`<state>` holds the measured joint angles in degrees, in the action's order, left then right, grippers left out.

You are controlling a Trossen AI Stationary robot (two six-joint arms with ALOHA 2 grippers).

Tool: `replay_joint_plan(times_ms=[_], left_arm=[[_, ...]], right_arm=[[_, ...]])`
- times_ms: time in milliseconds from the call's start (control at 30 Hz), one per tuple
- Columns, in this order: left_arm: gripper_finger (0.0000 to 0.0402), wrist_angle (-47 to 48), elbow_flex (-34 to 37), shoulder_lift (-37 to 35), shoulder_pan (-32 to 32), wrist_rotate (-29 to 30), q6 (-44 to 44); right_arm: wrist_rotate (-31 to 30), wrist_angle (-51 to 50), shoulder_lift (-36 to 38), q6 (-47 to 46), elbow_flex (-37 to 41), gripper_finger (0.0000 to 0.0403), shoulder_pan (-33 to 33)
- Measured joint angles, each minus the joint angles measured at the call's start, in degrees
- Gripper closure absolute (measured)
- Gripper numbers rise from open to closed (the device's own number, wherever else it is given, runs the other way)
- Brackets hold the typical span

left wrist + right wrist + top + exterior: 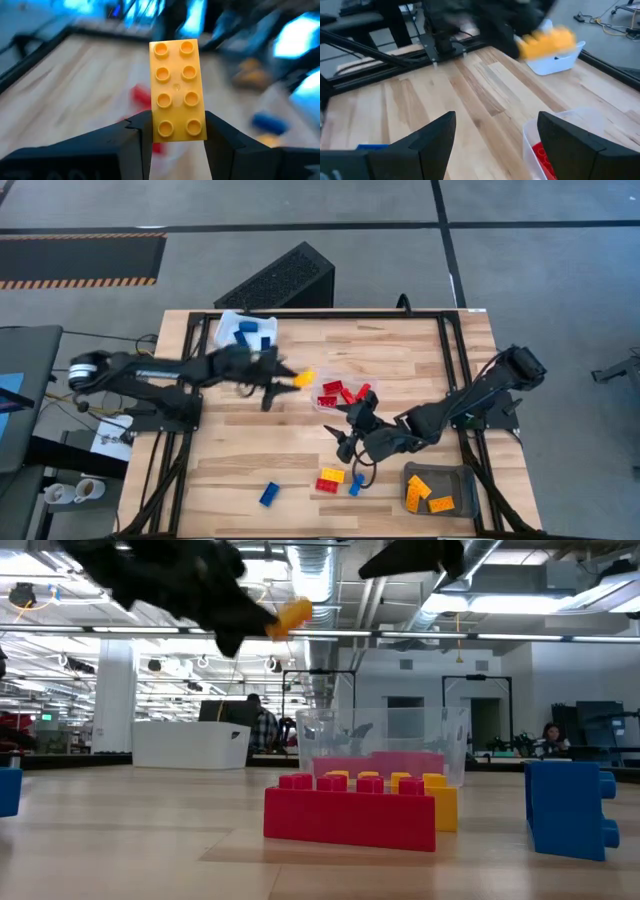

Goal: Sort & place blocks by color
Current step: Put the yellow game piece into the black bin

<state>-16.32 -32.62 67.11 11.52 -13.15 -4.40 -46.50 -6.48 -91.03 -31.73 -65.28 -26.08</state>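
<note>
My left gripper (pixel 283 378) is above the table's middle left, shut on a yellow-orange block (pixel 303 380), just left of the clear tray (pixel 322 385) that holds red blocks (pixel 340 393). In the low view the block (pixel 293 615) hangs high over the table. My right gripper (pixel 350 435) stands open with nothing between its fingers, near the clear tray's near side. Loose on the table's near part lie a blue block (pixel 269 494), a red and a yellow block (pixel 330 480) side by side, and a small blue block (pixel 356 485). My left gripper pinches the yellow-orange block by its two long sides (pixel 156 131), at the end nearest the wrist, between its two fingers (pixel 220 135). The fingers come nearly level from the table's left and lie along the block. The block sticks out past the fingertips, studs up, clear of the table.
A white tray (pixel 232 323) with blue blocks (pixel 252 333) sits at the far left. A grey tray (pixel 462 480) with orange blocks (pixel 428 494) sits at the near right. Bare wood lies between the left arm and the loose blocks.
</note>
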Motion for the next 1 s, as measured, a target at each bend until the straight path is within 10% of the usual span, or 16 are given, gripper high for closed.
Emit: replay_joint_plan(times_ms=[433, 1000], left_arm=[[0.0300, -18.1, 12.4, -5.1, -20.9, 17.0, -5.8], [0.0300, -23.3, 12.3, -5.3, -23.8, 14.1, -4.4]], right_arm=[[4.8, 9.5, -2.4, 1.6, 0.1, 0.0101, 4.4], [15.2, 35.4, -11.4, 17.1, 0.1, 0.0101, 8.8]])
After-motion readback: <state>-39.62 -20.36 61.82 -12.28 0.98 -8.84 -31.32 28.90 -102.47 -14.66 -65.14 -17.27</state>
